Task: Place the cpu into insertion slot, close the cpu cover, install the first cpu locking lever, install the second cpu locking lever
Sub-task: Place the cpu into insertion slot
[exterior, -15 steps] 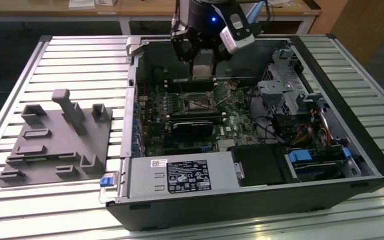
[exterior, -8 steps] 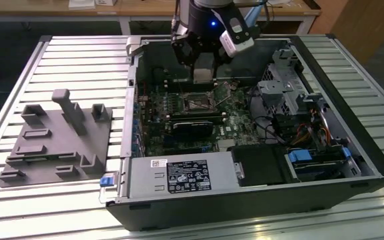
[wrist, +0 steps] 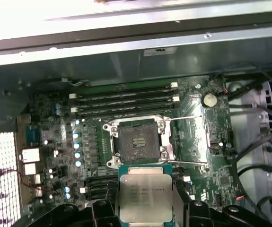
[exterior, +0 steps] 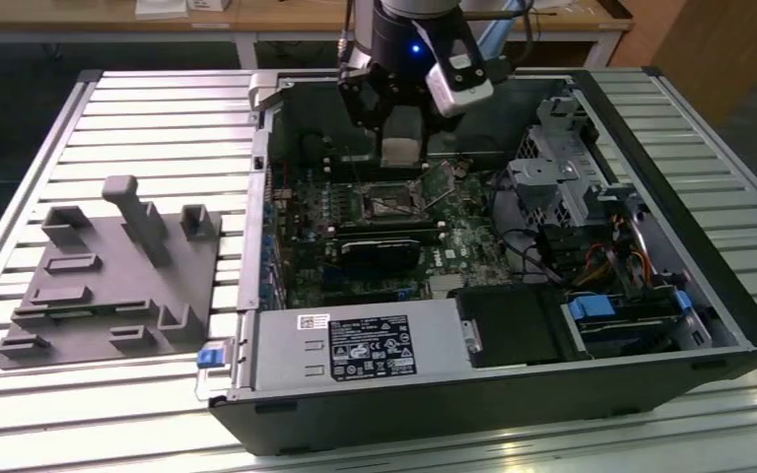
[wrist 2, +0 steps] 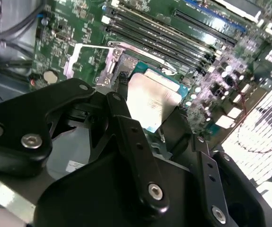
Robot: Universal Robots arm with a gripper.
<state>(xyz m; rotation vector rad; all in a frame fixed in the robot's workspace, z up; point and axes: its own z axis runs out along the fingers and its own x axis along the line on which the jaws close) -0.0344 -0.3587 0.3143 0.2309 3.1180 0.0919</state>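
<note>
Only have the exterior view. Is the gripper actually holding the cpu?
Observer: Yes. In the first wrist view the gripper has its jaws shut on the cpu, with the metal face towards the camera.
Operator: Slot empty?
Observer: Yes. The slot shows a bare dark centre with nothing in it.
Operator: Cpu seated yet?
Observer: No. The first wrist view shows it beside the slot, not in it.
</note>
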